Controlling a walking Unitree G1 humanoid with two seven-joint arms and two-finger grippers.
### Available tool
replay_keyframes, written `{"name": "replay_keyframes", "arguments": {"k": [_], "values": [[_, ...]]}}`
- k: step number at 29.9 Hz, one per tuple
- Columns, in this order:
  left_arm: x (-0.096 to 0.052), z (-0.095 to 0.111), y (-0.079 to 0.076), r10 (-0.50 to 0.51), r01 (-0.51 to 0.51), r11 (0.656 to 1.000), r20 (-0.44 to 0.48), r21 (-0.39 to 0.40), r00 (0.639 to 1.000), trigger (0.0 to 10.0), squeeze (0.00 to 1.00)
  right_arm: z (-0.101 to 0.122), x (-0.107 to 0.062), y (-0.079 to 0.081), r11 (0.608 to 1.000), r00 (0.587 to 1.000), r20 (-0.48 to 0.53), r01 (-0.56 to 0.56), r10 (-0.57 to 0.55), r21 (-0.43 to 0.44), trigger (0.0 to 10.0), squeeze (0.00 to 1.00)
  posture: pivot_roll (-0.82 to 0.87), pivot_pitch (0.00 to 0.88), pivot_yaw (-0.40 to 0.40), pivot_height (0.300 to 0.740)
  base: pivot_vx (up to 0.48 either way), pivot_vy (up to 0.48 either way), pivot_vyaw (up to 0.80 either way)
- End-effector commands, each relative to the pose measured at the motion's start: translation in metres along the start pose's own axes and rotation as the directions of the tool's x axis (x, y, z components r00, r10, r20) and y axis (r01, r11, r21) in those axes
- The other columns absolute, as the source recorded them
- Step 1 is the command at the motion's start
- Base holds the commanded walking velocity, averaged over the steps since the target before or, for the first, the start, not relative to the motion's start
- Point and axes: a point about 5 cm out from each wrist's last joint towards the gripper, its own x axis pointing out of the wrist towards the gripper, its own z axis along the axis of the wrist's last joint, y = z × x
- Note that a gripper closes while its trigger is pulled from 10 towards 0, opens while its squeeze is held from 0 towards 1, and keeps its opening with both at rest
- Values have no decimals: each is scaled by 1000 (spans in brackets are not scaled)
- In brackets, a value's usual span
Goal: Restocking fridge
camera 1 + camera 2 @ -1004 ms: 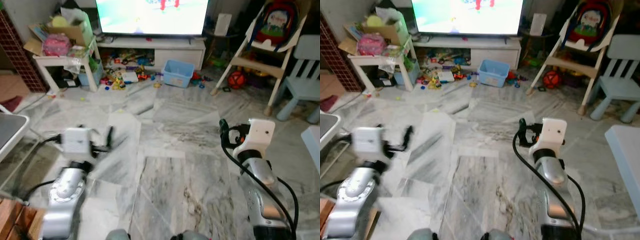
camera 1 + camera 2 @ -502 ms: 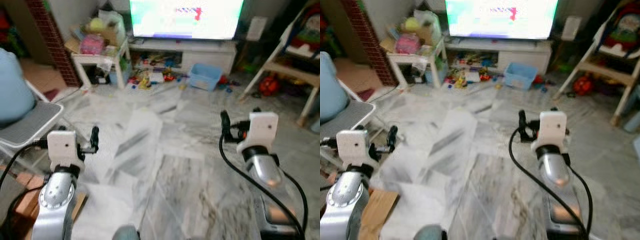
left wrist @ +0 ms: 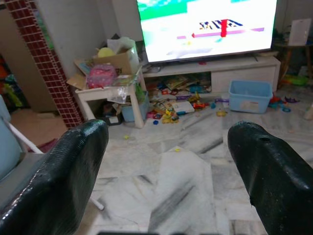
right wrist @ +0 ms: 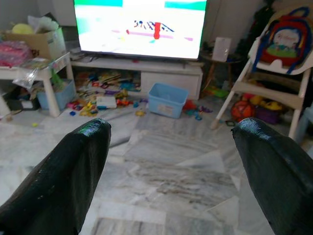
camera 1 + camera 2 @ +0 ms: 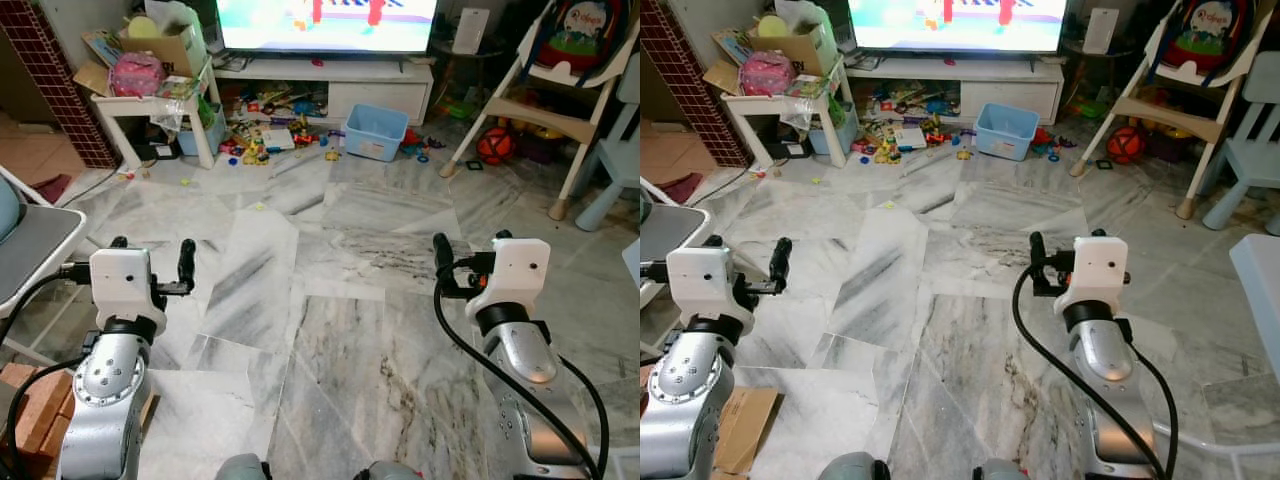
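The floor (image 5: 330,300) is of grey-veined white marble tiles and takes most of the frame. At the top centre a lit television (image 5: 325,20) stands on a low white TV unit (image 5: 340,90), with scattered toys (image 5: 265,135) and a light blue bin (image 5: 375,132) in front of it. In the upper left a small white table (image 5: 150,115) carries a cardboard box (image 5: 165,45), beside a dark red brick wall (image 5: 55,80). In the upper right stands a wooden high chair (image 5: 530,100), and a pale blue child's chair (image 5: 615,150) is at the right edge.
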Motion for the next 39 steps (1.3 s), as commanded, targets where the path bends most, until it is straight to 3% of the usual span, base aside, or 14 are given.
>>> {"name": "replay_keyframes", "arguments": {"k": [1, 8, 12, 27, 35, 39], "values": [[-1, 2, 2, -4, 4, 1000, -1, 11, 1000, 10000, 0, 4, -2, 4, 1000, 1000, 11, -7, 7, 7, 10000, 0, 30, 48, 38, 740, 0, 0, 0], [0, 3, -1, -23, 23, 1000, 1, 9, 1000, 10000, 0, 4, 0, 6, 1000, 1000, 8, -11, 11, 19, 10000, 0, 35, 45, 35, 740, 0, 0, 0], [1, 8, -6, -90, 91, 996, 27, -17, 996, 10000, 0, 5, 4, 7, 999, 1000, 1, -13, 13, 41, 10000, 0, 42, 41, 27, 740, 74, 0, -600], [10, 13, -30, -166, 170, 984, 73, -60, 983, 10000, 0, 26, 45, 2, 989, 997, 44, 63, -69, 130, 10000, 0, 25, 0, -1, 740, 414, 0, -800], [16, 17, -36, -200, 205, 977, 91, -51, 976, 10000, 0, 27, 50, -4, 983, 994, 36, 92, -99, 161, 10000, 0, 23, 0, -2, 740, 480, 0, -800], [20, 29, -43, -278, 281, 960, 129, -6, 952, 10000, 0, 33, 56, -8, 979, 990, 51, 120, -130, 168, 10000, 0, 39, 12, -2, 740, 448, 0, -800]]}}
